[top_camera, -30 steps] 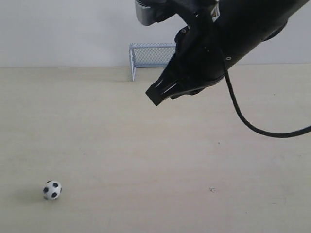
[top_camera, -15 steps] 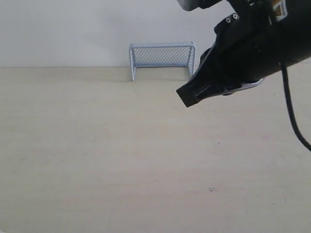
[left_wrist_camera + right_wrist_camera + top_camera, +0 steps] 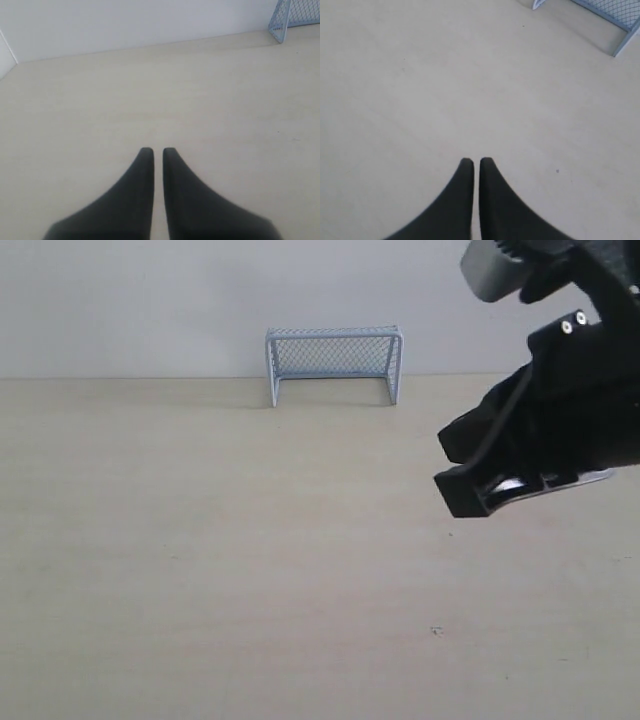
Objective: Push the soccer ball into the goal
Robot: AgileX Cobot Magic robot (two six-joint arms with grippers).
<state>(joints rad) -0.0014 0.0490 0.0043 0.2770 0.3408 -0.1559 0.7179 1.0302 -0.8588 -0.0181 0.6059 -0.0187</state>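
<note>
The goal (image 3: 333, 360), pale blue-white with mesh netting, stands at the far edge of the table against the wall; part of it also shows in the left wrist view (image 3: 295, 17) and the right wrist view (image 3: 620, 15). The soccer ball is out of view in every frame. My right gripper (image 3: 462, 495) hangs above the table at the right, in front of and to the right of the goal. Its fingers are shut with nothing between them (image 3: 476, 160). My left gripper (image 3: 154, 150) is also shut and empty, over bare table; it is outside the exterior view.
The pale wooden table (image 3: 200, 540) runs back to a white wall (image 3: 130, 300). A small dark speck (image 3: 435, 630) marks the table near the front. The right arm's black body (image 3: 570, 410) fills the upper right.
The soccer ball lay at the front left one second ago and has since gone from view. The right arm has swung from the middle to the right and lower, uncovering the goal.
</note>
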